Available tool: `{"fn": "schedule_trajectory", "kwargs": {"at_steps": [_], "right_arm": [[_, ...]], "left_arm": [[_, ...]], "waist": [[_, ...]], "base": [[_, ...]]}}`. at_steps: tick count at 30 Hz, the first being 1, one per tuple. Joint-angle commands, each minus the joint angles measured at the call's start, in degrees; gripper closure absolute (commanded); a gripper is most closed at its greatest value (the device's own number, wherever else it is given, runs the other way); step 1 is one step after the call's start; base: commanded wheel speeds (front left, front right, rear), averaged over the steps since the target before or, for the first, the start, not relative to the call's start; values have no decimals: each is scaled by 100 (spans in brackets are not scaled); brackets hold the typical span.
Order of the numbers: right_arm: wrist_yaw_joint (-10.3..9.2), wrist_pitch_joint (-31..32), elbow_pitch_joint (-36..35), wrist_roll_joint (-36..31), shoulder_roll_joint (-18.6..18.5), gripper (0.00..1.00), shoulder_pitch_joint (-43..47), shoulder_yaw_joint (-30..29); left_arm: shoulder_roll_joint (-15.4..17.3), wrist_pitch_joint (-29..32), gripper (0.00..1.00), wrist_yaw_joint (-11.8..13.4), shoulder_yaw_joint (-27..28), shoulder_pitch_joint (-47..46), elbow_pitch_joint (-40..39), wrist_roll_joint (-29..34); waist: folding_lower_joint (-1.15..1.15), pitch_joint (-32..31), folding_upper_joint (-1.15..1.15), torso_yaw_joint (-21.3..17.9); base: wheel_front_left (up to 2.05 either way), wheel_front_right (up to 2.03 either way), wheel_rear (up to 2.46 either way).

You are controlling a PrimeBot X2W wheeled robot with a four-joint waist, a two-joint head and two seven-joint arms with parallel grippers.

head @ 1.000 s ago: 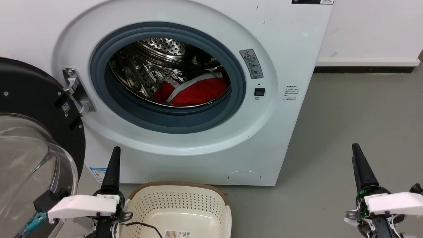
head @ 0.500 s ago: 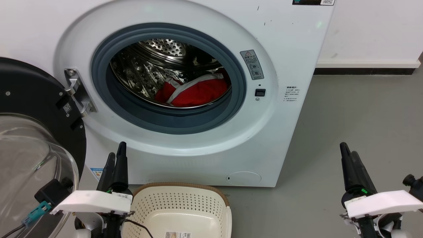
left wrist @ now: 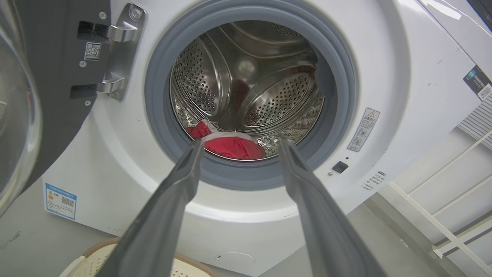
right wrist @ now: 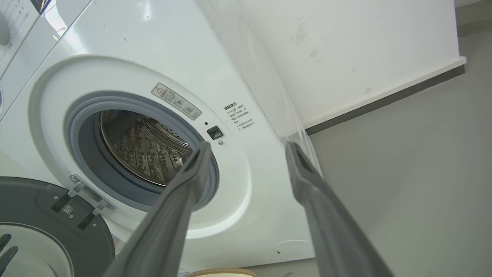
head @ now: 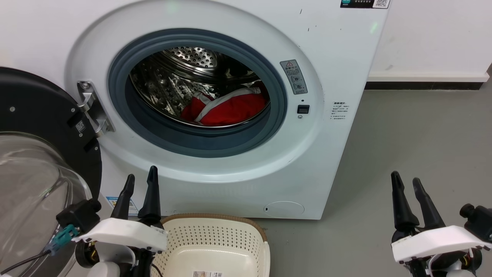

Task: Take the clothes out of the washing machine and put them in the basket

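Note:
The white washing machine (head: pixel 338 50) stands with its door swung open to the left. Red clothes (head: pixel 230 109) with white bands lie at the bottom of the steel drum, and the left wrist view shows the clothes (left wrist: pixel 230 146) just beyond the finger tips. The cream basket (head: pixel 215 246) with a brown rim sits on the floor in front of the washer. My left gripper (head: pixel 141 177) is open, low beside the basket's left end. My right gripper (head: pixel 405 181) is open over bare floor to the washer's right. Each holds nothing.
The black-rimmed glass door (head: pixel 34 161) hangs open at the far left, close to my left arm. Grey floor (head: pixel 415 127) stretches right of the washer to a white wall (head: pixel 430 34) with a dark skirting.
Both grippers have turned and stayed open. The left gripper has shifted right towards the basket, and the right gripper has moved slightly left. The camera has tilted a little.

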Motion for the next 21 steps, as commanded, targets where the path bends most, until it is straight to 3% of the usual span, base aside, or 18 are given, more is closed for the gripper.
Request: {"fn": "schedule_trajectory", "kwargs": {"at_steps": [1,21], "right_arm": [[7,-59,-34,-165,-32,0,4,-2],[10,-349,80,-1506,-38,0,44,74]], "left_arm": [[51,-48,0,27,-36,-111,-43,165],[201,-354,0,252,-257,-149,157,1316]], "waist": [[0,-2,0,1],[0,-26,0,16]], "base": [[0,0,0],[0,0,0]]}}
